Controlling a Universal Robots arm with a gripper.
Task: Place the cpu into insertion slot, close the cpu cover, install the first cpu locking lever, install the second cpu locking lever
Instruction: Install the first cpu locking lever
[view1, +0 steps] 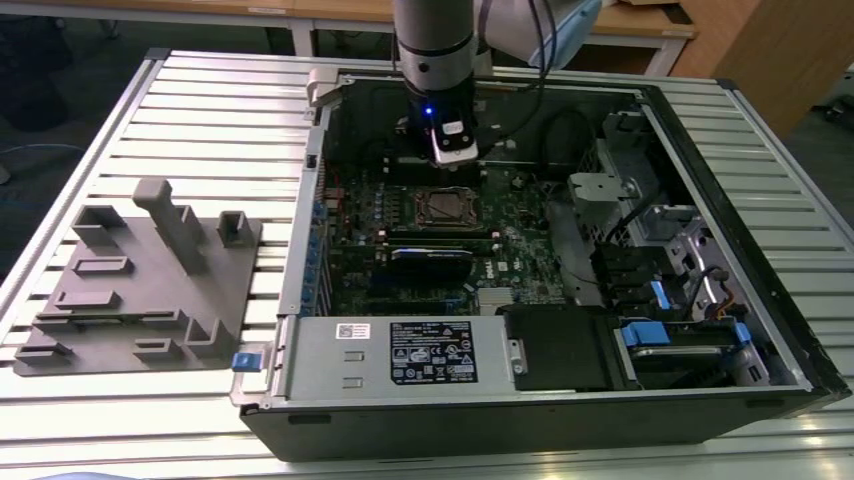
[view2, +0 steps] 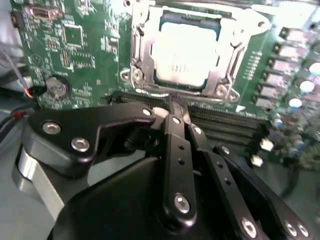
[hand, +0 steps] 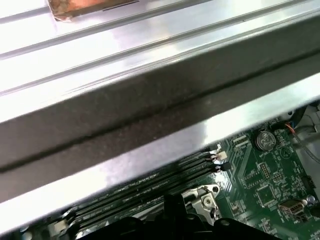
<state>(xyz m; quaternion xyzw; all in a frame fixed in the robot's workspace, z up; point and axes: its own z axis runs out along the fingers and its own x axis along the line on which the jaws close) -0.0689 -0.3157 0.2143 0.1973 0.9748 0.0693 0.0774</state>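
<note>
The cpu (view2: 182, 52) is seen seated in the insertion slot (view2: 145, 37), framed by the cpu cover (view2: 222, 75), at the case's middle. The gripper (view2: 172, 102), fingers pressed together and empty, is held just beside it. The chip is judged light, stiff, fragile; its edges should be gripped.

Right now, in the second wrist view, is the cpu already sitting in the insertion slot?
Yes, the cpu lies flat inside the insertion slot, with the cpu cover framing its pale top.
</note>
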